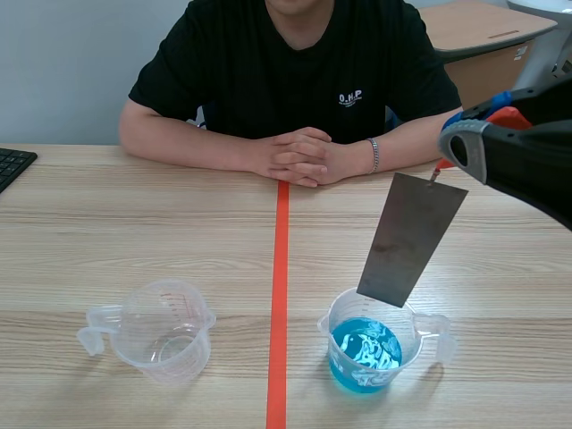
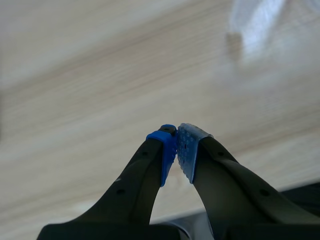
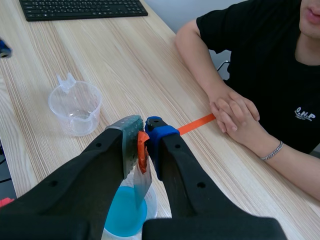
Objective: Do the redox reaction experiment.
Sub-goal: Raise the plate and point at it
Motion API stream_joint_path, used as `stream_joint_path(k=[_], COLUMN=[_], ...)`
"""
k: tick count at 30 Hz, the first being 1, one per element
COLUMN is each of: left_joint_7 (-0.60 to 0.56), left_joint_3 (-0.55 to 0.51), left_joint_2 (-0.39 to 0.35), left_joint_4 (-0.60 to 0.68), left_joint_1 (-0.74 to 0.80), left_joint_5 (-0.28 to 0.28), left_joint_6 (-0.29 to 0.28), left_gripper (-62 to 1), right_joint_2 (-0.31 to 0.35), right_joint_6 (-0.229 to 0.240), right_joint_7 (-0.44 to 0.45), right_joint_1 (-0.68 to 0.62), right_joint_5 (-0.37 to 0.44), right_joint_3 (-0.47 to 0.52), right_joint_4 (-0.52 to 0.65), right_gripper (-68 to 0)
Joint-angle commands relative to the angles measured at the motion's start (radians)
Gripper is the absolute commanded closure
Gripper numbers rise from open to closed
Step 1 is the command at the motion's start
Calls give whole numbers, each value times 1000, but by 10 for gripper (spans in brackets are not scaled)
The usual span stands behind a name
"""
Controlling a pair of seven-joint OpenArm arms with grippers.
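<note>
A grey metal strip (image 1: 413, 239) hangs tilted from my right gripper (image 1: 444, 161), which is shut on the strip's orange-tagged top end (image 3: 142, 151). The strip's lower end sits just above the rim of a clear beaker (image 1: 380, 338) holding blue liquid (image 1: 365, 354). In the right wrist view the blue liquid (image 3: 122, 212) lies directly under the fingers. A second clear beaker (image 1: 164, 329), with no coloured liquid, stands left of the orange line; it shows ahead of the right gripper as well (image 3: 76, 107). My left gripper (image 2: 176, 150) is shut on nothing above bare wooden tabletop.
A person sits across the table with clasped hands (image 1: 299, 155) resting near the far end of the orange tape line (image 1: 279, 295). A black keyboard (image 1: 12, 164) lies at the table's left edge. A bracelet (image 1: 374, 154) is on one wrist.
</note>
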Motion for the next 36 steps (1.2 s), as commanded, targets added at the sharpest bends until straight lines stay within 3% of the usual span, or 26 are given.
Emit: stream_joint_path(k=[1,9,15,27,36], left_joint_7=[-20,-35,-34,-25,34], left_joint_3=[2,140,298,632,811], left_joint_2=[-30,-161,-199,-193,-100], left_joint_4=[16,17,17,17,17], left_joint_1=[-42,-251,-411,-677,-828], left_joint_5=[-11,-32,-36,-44,-51], left_joint_6=[2,-41,-52,-70,-71], left_gripper=[-46,-46,-46,-46,-46], right_joint_2=[10,10,10,10,10], right_joint_6=[6,6,6,6,6], right_joint_7=[16,16,16,16,16], right_joint_1=[-5,-5,-5,-5,-4], right_joint_5=[18,21,21,21,21], right_joint_3=[13,13,13,13,13], right_joint_4=[19,19,19,19,19], right_gripper=[-15,-15,-15,-15,-15])
